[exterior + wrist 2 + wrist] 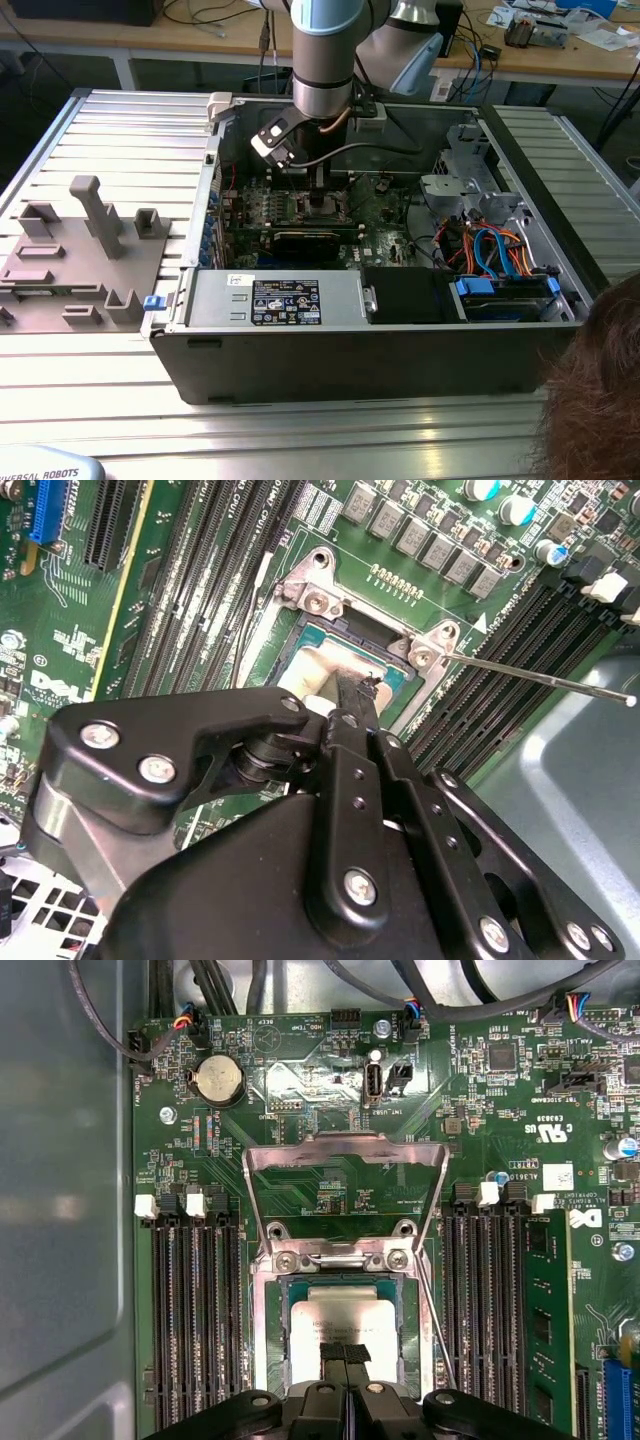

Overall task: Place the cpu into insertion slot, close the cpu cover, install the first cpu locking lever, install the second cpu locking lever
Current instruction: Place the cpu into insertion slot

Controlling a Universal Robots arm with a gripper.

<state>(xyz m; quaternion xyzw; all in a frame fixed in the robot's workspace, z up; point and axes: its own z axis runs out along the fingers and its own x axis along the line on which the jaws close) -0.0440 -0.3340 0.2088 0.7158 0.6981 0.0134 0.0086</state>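
First wrist view: I am looking at the insertion slot (266, 1345) on the green motherboard (500, 1110), and I place everything else from it.
Cpu: the cpu (340, 1318) lies flat inside the insertion slot, silver top up, with a thin green border around it. In the second wrist view I see its top (322, 670) just past the fingertips.
Gripper: the gripper (345, 1355) hangs directly over the cpu. Its fingers are drawn narrow, tips pressed together, with nothing I can see between them. I cannot tell whether the tips touch the chip.
Cpu cover: the cpu cover (345, 1148) is swung open. It is hinged at one edge of the insertion slot and laid back away from it, with board showing through its window.
Locking lever: a thin rod (432, 1305) runs along one side of the insertion slot. In the second wrist view it (540, 677) sticks out free from a corner bracket.
Memory slots: long black rows (195, 1310) flank the insertion slot on two opposite sides.
Exterior view: the arm (325, 60) reaches down into the open computer case (350, 340), above the insertion slot's area.
Person: hair (600, 390) shows well apart from the insertion slot, outside the case.
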